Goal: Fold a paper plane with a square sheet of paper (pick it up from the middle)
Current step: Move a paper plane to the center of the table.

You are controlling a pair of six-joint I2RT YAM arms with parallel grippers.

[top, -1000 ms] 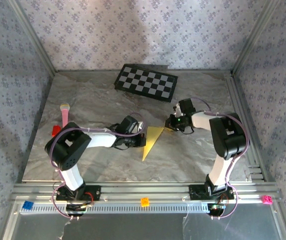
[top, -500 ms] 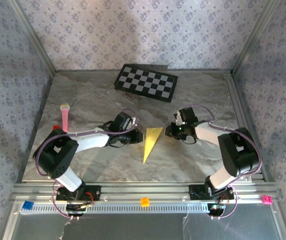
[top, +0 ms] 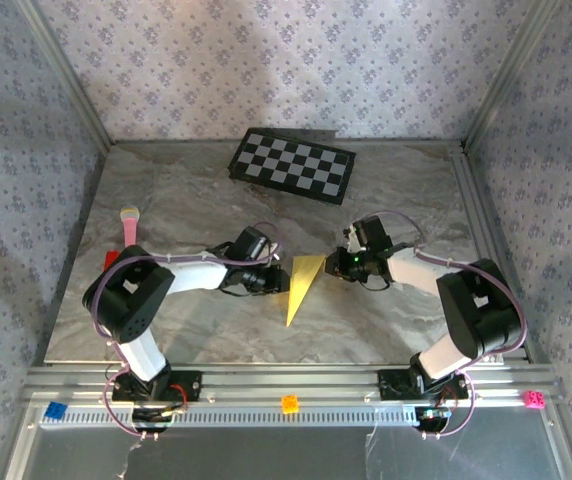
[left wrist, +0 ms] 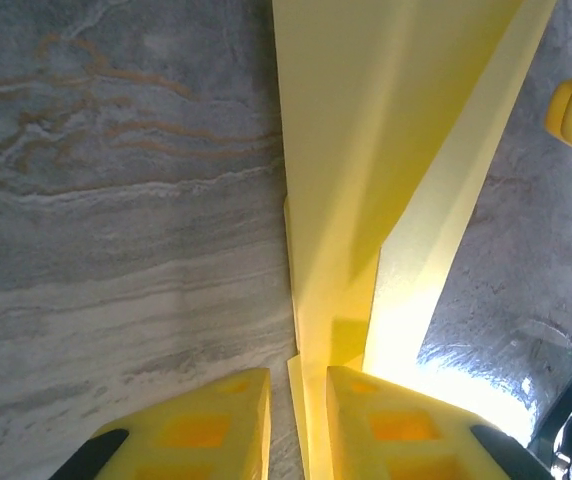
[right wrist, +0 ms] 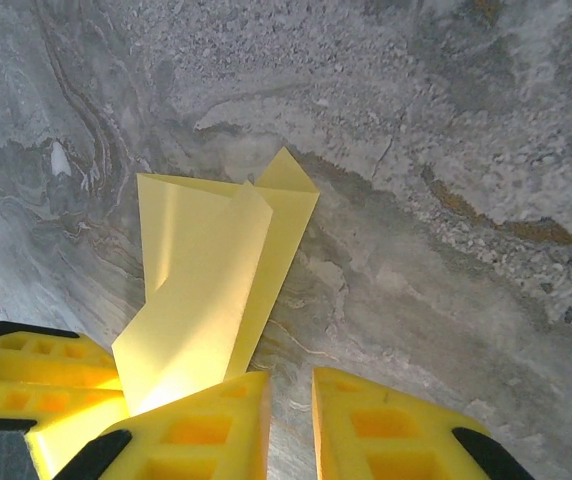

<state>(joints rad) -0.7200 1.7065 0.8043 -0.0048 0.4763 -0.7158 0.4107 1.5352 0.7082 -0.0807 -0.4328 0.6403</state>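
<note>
closing back in, left hand [left wrist: 296, 378] and right hand [right wrist: 291, 380] flank the paper plane [top: 303, 280], both slightly parted.

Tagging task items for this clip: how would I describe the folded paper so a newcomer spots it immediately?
On the grey marble table, start at the checkerboard by the back wall and come toward the near edge. The yellow paper lies mid-table: a narrow folded triangle tapering to a near point, unlike the pink stick far left.

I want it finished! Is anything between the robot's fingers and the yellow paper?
Nothing visible is. The left fingers are right at the yellow paper's left edge, the right fingers at its far right corner.
</note>
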